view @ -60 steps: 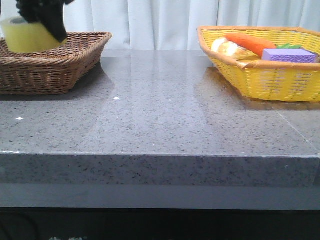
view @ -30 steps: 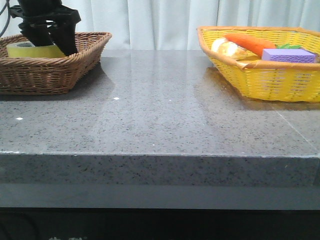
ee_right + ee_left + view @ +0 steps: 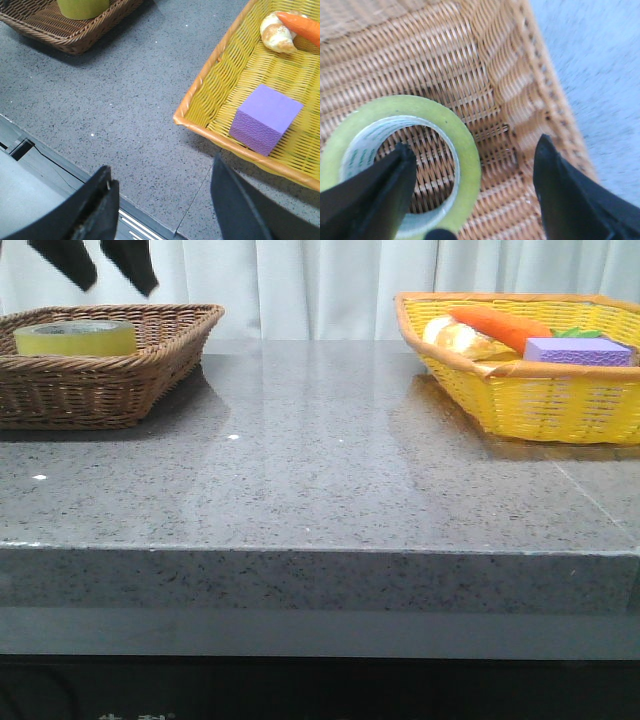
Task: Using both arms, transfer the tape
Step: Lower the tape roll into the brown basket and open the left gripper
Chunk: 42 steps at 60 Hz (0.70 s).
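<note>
Tape (image 3: 75, 337) lies flat in brown wicker basket (image 3: 150, 365), far left of table. Left gripper (image 3: 108, 265) hangs above it, fingers spread wide, holding nothing. Right gripper (image 3: 162, 200) also wide open and empty, over table edge near yellow basket (image 3: 215, 105). Judgement: placement looks done; next calls for clearing the left arm upward without snagging the wicker.
</note>
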Tool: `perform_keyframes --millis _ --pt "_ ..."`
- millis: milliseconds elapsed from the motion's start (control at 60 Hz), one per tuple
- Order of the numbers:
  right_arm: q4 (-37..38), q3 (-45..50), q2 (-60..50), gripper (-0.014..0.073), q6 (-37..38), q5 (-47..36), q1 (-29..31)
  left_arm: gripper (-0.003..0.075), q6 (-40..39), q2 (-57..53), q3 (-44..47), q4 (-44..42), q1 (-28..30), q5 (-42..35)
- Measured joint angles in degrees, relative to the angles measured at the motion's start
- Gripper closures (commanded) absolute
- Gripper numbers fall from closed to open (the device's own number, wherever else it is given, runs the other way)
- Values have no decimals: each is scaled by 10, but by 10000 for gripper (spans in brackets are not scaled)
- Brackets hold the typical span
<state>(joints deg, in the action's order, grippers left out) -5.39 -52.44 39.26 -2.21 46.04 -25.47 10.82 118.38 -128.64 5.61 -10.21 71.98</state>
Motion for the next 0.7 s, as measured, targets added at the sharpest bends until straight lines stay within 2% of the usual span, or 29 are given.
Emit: perform_keyframes --millis 217,333,699 --pt "0 0 0 158 0 0 0 230 -16 -69 4 73 0 2" --pt "0 0 0 158 0 0 0 230 -18 -119 41 96 -9 2" --pt "0 0 0 158 0 0 0 231 21 -260 292 88 -66 2"
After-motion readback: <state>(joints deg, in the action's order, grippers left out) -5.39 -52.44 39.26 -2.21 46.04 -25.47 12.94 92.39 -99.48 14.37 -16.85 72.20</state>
